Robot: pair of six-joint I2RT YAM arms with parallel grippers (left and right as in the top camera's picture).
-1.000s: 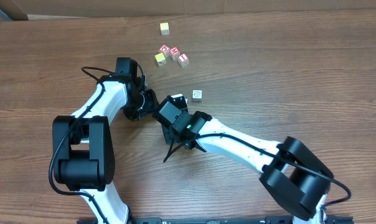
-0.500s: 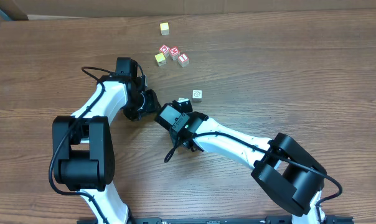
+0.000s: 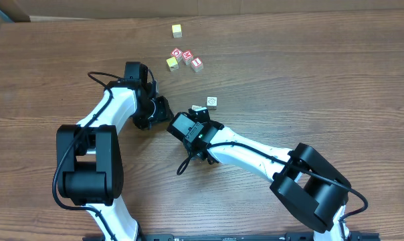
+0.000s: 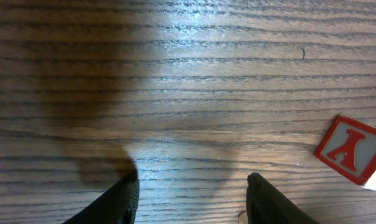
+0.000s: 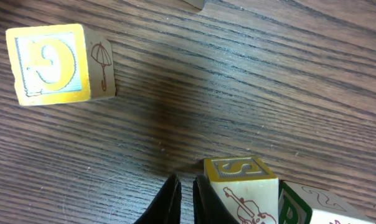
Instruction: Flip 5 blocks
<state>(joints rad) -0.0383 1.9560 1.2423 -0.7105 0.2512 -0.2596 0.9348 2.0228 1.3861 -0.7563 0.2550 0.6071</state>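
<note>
We are seeing the right gripper [image 5: 183,190] hanging low over the wooden table [image 3: 336,73], its fingers pressed together on nothing. A yellow S block [image 5: 241,174] is lying just beside them, with a green-faced block [image 5: 306,208] right next to it. A yellow G block [image 5: 51,62] is sitting well apart. The left gripper [image 4: 194,190] is standing with fingers apart over bare wood, a red Y block [image 4: 350,149] lying at the edge of its view. Overhead, a cream block [image 3: 212,102] is resting near both grippers.
</note>
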